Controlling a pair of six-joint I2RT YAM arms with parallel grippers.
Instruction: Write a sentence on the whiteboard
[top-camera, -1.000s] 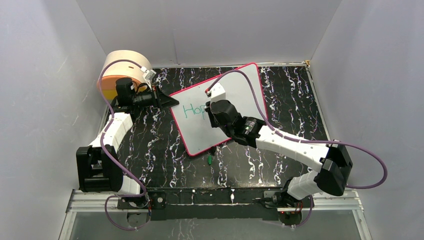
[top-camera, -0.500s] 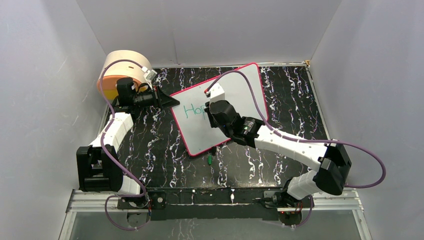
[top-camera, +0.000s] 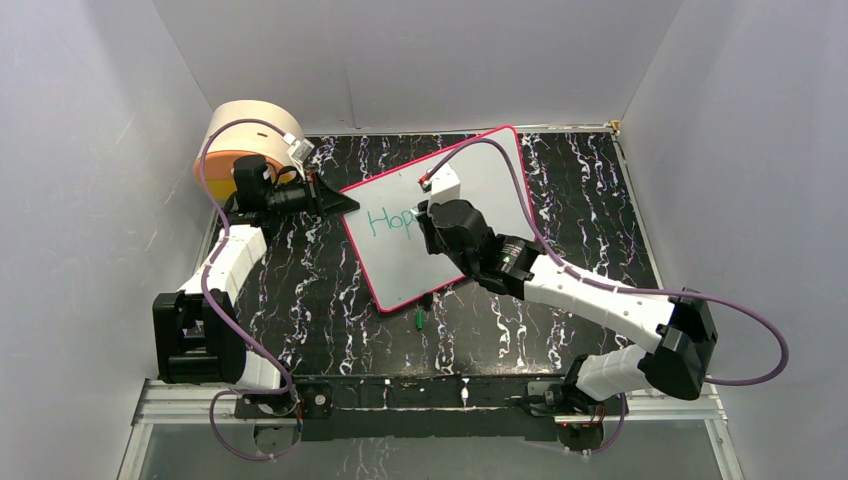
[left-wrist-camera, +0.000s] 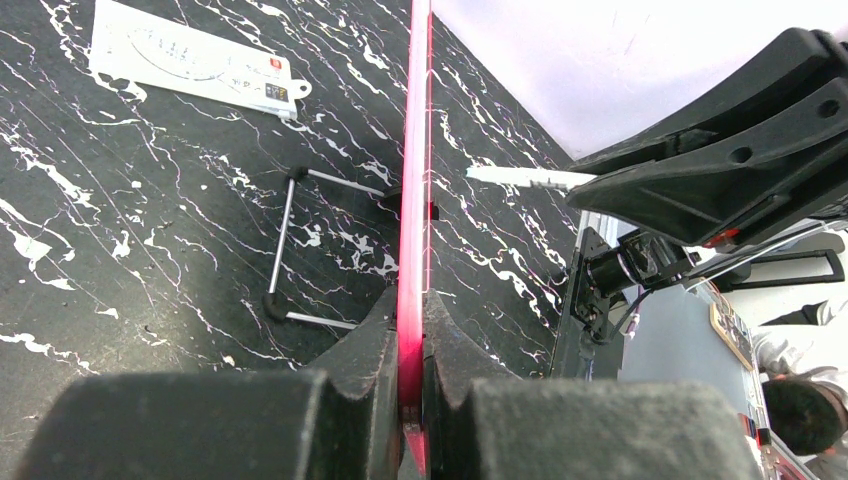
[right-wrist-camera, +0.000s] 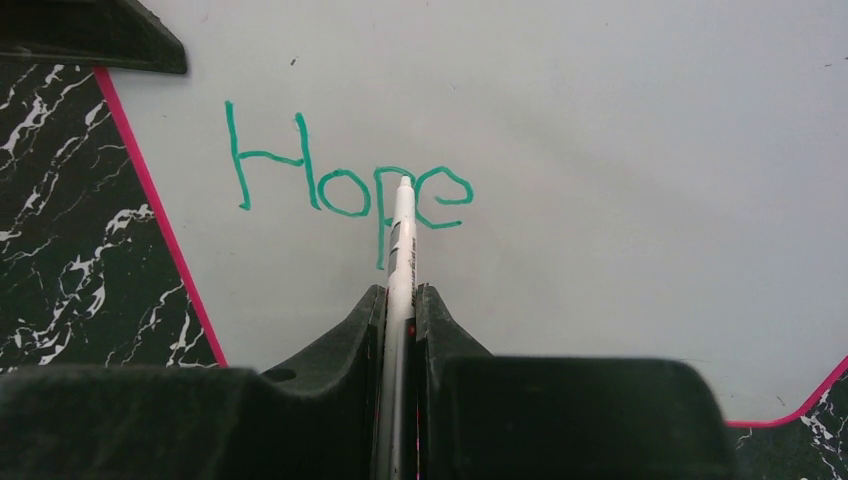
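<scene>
The whiteboard (top-camera: 480, 185), white with a pink-red rim, stands propped at an angle on the black marbled table. My left gripper (top-camera: 345, 203) is shut on its left rim (left-wrist-camera: 413, 200). My right gripper (top-camera: 425, 222) is shut on a white pen (right-wrist-camera: 399, 250), tip just off the board. The sentence (right-wrist-camera: 345, 180) reads only "Hope" in teal-green, also partly visible from above (top-camera: 390, 221). The pen tip sits between the "p" and the "e".
A tan round container with an orange inside (top-camera: 250, 140) stands at the back left. A green pen cap (top-camera: 419, 319) lies in front of the board. A small white printed card (left-wrist-camera: 190, 62) and a wire stand (left-wrist-camera: 290, 245) lie behind the board.
My right arm has lifted a little with the pen. The left gripper and the board have stayed put.
</scene>
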